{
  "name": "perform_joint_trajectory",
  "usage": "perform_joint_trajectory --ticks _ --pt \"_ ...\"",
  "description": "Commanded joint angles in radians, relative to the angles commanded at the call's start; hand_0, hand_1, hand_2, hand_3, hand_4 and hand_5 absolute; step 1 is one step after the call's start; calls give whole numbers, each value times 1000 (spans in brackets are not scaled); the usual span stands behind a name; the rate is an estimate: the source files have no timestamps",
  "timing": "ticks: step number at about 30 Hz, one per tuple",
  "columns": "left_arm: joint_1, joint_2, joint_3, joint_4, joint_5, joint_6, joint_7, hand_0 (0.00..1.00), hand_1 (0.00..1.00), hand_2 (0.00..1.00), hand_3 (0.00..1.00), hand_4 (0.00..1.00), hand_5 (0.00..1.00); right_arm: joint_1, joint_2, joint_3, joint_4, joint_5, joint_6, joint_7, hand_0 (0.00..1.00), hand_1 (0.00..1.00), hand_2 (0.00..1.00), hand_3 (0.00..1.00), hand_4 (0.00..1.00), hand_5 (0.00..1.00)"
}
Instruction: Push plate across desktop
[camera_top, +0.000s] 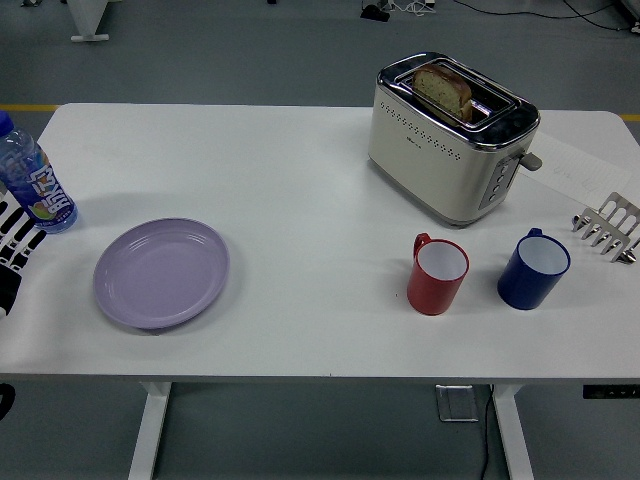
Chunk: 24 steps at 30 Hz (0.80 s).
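Black left hand (14, 245) beside plate (162, 273)

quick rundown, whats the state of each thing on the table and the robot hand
plate: empty, flat on the table, untouched
left robot hand: at the left edge, apart from the plate
toaster: one bread slice sticking up from a slot
red mug: upright, looks empty
blue mug: upright, looks empty
bottle: upright, cap on
toast rack: empty

Bare tabletop (300, 200) right of plate (162, 272); bottle (33, 180) crowds its left.
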Motion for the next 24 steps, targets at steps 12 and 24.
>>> perform_joint_trajectory --ticks 12,24 --pt "-8 -33 69 35 -8 -21 -83 691 744 715 681 603 998 -3 1 2 0 -7 1 -1 577 517 609 580 225 533" --pt "-25 -67 123 68 -4 -34 -116 738 773 734 682 595 998 3 2 -2 0 0 0 1 578 518 610 579 225 530"
